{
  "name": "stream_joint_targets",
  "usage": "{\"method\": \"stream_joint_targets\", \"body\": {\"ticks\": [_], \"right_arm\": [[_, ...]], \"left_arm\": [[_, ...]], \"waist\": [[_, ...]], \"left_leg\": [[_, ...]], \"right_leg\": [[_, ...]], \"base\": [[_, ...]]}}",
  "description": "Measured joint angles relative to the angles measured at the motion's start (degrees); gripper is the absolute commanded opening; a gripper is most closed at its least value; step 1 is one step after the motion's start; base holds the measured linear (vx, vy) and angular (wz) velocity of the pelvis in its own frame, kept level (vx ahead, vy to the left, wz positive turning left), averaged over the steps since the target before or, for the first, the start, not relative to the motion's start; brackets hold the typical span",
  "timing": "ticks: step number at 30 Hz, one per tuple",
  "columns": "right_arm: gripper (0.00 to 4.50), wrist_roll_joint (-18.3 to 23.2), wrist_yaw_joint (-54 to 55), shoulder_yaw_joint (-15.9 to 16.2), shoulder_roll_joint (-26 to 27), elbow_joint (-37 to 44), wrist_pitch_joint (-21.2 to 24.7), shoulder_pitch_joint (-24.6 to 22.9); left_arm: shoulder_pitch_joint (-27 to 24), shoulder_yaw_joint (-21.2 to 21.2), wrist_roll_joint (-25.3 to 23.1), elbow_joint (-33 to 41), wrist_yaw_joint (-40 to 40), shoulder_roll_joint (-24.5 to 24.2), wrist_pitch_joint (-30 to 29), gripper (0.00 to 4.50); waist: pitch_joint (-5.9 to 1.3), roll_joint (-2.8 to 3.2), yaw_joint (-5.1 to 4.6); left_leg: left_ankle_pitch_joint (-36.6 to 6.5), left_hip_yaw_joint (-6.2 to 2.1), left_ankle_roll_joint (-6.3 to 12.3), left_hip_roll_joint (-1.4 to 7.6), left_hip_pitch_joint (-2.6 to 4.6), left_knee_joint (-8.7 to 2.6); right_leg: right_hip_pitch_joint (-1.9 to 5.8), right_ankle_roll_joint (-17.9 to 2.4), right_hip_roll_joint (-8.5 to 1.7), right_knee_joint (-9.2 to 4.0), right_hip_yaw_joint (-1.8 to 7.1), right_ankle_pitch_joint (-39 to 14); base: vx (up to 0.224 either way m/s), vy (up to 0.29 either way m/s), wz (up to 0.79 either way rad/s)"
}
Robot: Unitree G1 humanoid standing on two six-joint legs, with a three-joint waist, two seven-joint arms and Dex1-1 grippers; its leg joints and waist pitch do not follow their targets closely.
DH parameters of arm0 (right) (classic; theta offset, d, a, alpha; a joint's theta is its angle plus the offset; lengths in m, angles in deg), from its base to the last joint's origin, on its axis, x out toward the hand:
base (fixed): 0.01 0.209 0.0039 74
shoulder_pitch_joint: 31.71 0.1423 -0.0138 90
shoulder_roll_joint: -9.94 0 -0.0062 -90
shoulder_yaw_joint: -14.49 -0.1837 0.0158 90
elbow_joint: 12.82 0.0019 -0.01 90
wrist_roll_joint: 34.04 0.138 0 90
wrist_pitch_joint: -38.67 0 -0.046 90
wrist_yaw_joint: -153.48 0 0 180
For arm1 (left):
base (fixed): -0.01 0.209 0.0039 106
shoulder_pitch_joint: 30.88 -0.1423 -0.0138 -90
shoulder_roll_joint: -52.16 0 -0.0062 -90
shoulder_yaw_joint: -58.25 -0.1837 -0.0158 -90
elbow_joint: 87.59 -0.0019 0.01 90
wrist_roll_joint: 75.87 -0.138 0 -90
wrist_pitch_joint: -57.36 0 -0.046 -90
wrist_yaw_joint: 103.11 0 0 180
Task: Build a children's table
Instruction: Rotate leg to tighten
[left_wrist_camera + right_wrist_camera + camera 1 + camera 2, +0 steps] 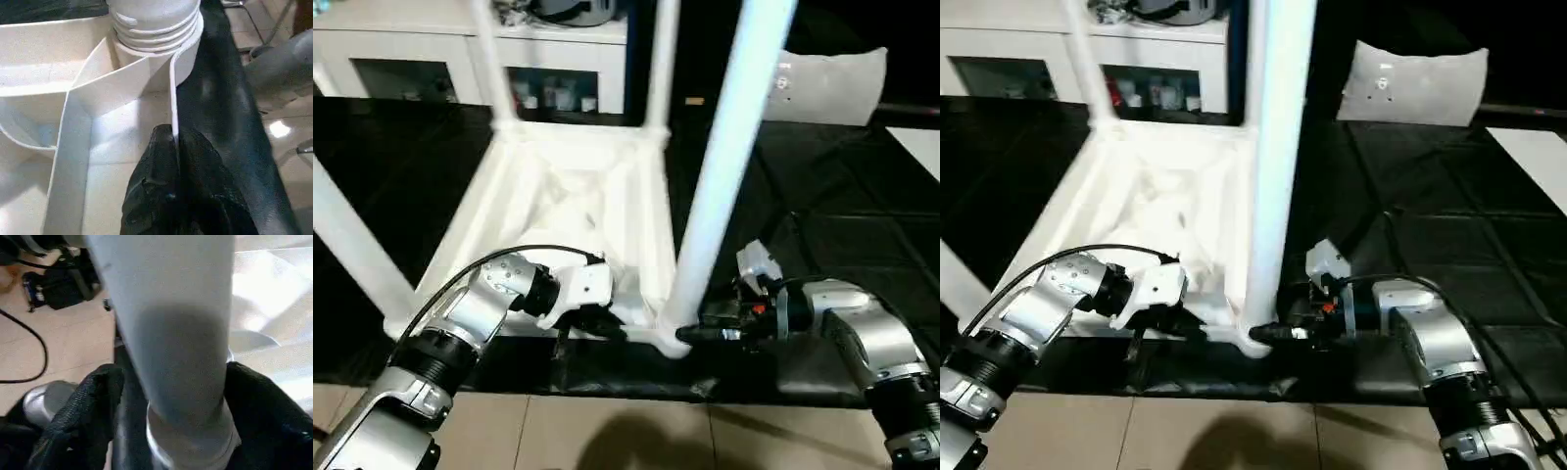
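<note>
The children's table lies upside down on a black mat, its ribbed white top (570, 188) facing up. Legs stand in its corner sockets: two at the back (489, 59) (661, 59), one at the left (347, 245) and the near right leg (724, 166). My left gripper (602, 321) is shut on the thin front rim (172, 98) of the top, close to the near right socket (156, 34). My right gripper (690, 333) reaches in from the right at the foot of the near right leg (181, 333). Its black fingers (88, 401) press on both sides of the tube.
White cabinets with glass doors (411, 59) stand behind the table. A crumpled white sheet (827, 83) lies at the back right, and a flat white panel (922, 147) at the far right. The black mat (842, 206) ends at tiled floor (607, 431) near me.
</note>
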Motion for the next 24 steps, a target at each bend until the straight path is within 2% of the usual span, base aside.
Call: {"method": "stream_joint_targets", "body": {"ticks": [10, 17, 20, 24], "right_arm": [[2.34, 0.1, -2.4, 0.8, 0.0, -1.3, 0.1, 0.8], [2.10, 0.1, -2.4, 0.9, -0.3, -1.1, 0.2, 0.9], [2.09, 0.2, 0.6, -0.6, 0.9, 1.7, 2.1, -1.3], [2.09, -0.3, 9.6, -3.1, 3.5, 3.7, 4.3, -2.8]], "left_arm": [[0.1, -0.5, -0.1, 0.0, 0.6, 0.1, 1.2, 0.00], [0.1, -0.5, -0.3, 0.0, 0.4, 0.2, 1.2, 0.00], [0.1, 0.2, 0.0, 0.0, -0.7, 1.5, -2.3, 0.00], [0.3, 2.0, -0.4, -0.1, -5.3, 3.3, -8.2, 0.00]], "waist": [[0.00, 0.00, 0.12], [0.00, -0.01, 0.18], [-0.01, 0.00, 0.31], [-0.01, 0.00, -0.35]], "left_leg": [[0.0, -0.01, 0.00, 0.00, 0.04, 0.10], [0.0, -0.01, 0.00, 0.00, 0.03, 0.10], [0.0, -0.01, 0.00, 0.00, 0.05, 0.10], [0.1, -0.01, -0.21, -0.03, 0.17, 0.13]], "right_leg": [[0.12, 0.0, 0.00, -0.01, 0.00, 0.0], [0.11, 0.0, 0.00, -0.02, 0.00, 0.0], [0.13, 0.0, -0.01, -0.01, 0.00, 0.0], [0.21, 0.0, 0.00, -0.04, 0.02, 0.3]], "base": [[0.000, 0.000, 0.00], [0.000, 0.000, 0.00], [0.000, 0.000, 0.00], [0.000, 0.000, 0.00]]}}
